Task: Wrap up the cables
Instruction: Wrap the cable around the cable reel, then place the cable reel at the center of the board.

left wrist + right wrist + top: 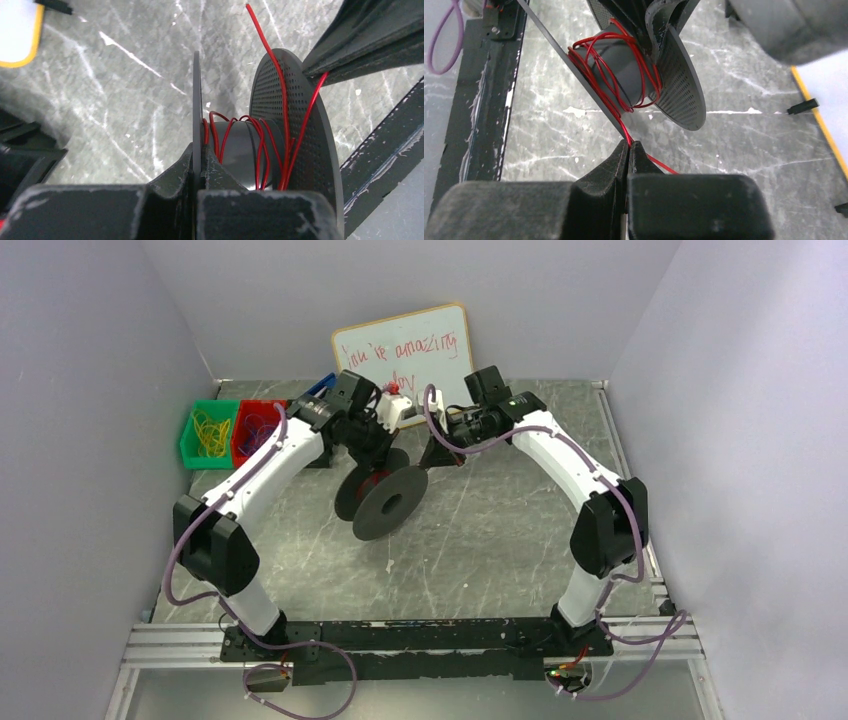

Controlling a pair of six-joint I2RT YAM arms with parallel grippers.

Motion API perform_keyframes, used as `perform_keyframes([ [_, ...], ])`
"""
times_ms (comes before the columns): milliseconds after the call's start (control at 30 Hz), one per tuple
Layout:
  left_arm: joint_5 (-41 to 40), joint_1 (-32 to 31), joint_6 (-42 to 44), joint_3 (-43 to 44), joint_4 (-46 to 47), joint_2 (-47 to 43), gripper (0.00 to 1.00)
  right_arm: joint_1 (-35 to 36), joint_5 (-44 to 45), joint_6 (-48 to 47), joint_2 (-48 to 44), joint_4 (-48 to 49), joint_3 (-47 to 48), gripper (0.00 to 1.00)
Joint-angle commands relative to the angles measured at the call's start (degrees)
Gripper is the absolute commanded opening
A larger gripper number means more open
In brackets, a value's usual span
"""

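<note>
- You have one black spool (405, 490) in the middle of the grey table (500, 540). It has two round discs with a fat core between them, and it is held tipped up on its edge.
- One long red cable (260, 155) is there. Part of it is wound in loose, crossing loops round the spool's core, between the two discs.
- One strand of the cable runs off the spool, over the edge of the dotted disc.
- Your left gripper (199, 152) is at the spool. Its two fingers are pressed together on the thin edge of the plain disc, so they hold the spool.
- Your right gripper (629, 146) is just beside the spool. Its two fingers are pinched tight on the red cable, a short way out from the core.
- One whiteboard (405, 350) with red writing leans on the wall behind the spool.
- Three bins sit to the left of the spool: one green bin (200, 458) with yellow loops in it, one red bin (250, 406) beside it, and one black bin.
</note>
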Motion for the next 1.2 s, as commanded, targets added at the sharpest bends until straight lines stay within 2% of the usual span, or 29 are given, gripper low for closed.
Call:
perform_keyframes([
  [0, 12.6, -0.8, 0.8, -1.6, 6.1, -3.6, 0.02, -3.2, -1.1, -9.1, 2.5, -4.4, 1.6, 0.0],
  [300, 18.5, -0.8, -0.8, -6.2, 13.8, -3.1, 0.02, -6.2, 0.0, -15.2, 5.0, -7.6, -0.1, 0.0],
  [467, 24.2, -0.8, 2.2, -7.6, 14.8, -2.1, 0.02, -6.7, 3.3, -21.0, 7.2, -10.7, 0.5, 0.0],
  [567, 27.0, -0.8, 5.4, -7.6, 14.0, -1.3, 0.02, -7.3, 5.0, -27.2, 10.3, -17.7, 3.9, 0.0],
  [667, 29.1, -0.7, 9.1, -6.9, 12.1, -0.2, 0.02, -8.5, 4.5, -37.7, 15.4, -31.1, 12.5, 0.0],
  [767, 29.4, -0.8, 11.1, -5.9, 10.6, 1.3, 0.02, -8.8, 5.9, -43.1, 19.7, -40.7, 18.8, 0.0],
  [1033, 28.1, -1.3, 13.3, -2.3, 7.1, 3.9, 0.02, -8.4, 12.7, -44.0, 19.2, -41.1, 19.4, 0.03],
  [1167, 24.3, -2.4, 14.8, -2.7, 5.2, 3.5, 0.03, -8.5, 13.7, -41.4, 13.6, -34.9, 13.4, 0.04],
])
